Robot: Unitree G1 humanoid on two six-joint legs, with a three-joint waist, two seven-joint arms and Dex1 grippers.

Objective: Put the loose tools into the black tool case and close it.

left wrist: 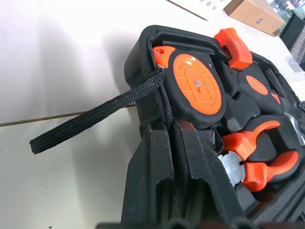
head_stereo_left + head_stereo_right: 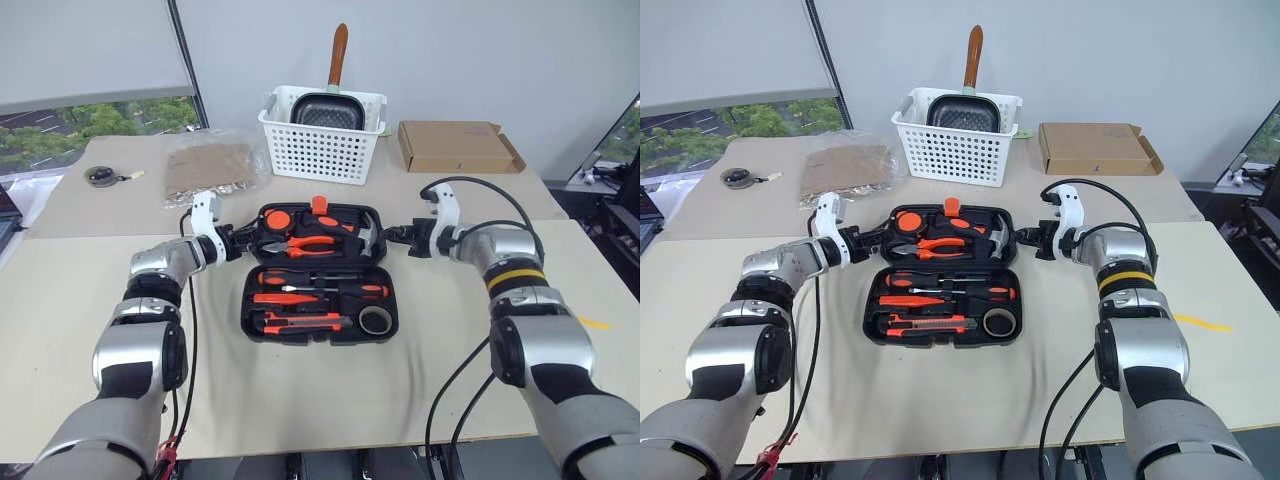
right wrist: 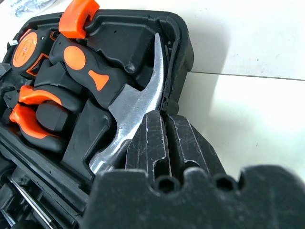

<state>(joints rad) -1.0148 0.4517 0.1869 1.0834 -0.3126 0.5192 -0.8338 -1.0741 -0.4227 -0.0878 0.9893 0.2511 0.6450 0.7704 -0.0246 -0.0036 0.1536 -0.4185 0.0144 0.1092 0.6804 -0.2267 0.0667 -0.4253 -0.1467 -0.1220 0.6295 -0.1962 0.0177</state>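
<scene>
left gripper (image 1: 183, 143) apparently pinching black tool case (image 1: 143, 62) rim

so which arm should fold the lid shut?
Probably both: left gripper is shut on the lid's left edge, right gripper shut on its right edge. Tools all look slotted in the case.

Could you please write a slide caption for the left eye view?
Both tools shut on the far half's rim of the open black tool case.

The beige table (image 2: 300, 390) carried the open black tool case (image 2: 318, 272) at its centre — a white basket (image 2: 322, 137) at twelve o'clock, a cardboard box (image 2: 455, 147) at one, a clear bag (image 2: 208, 166) at eleven — and a small roll of dark tape at ten.
</scene>
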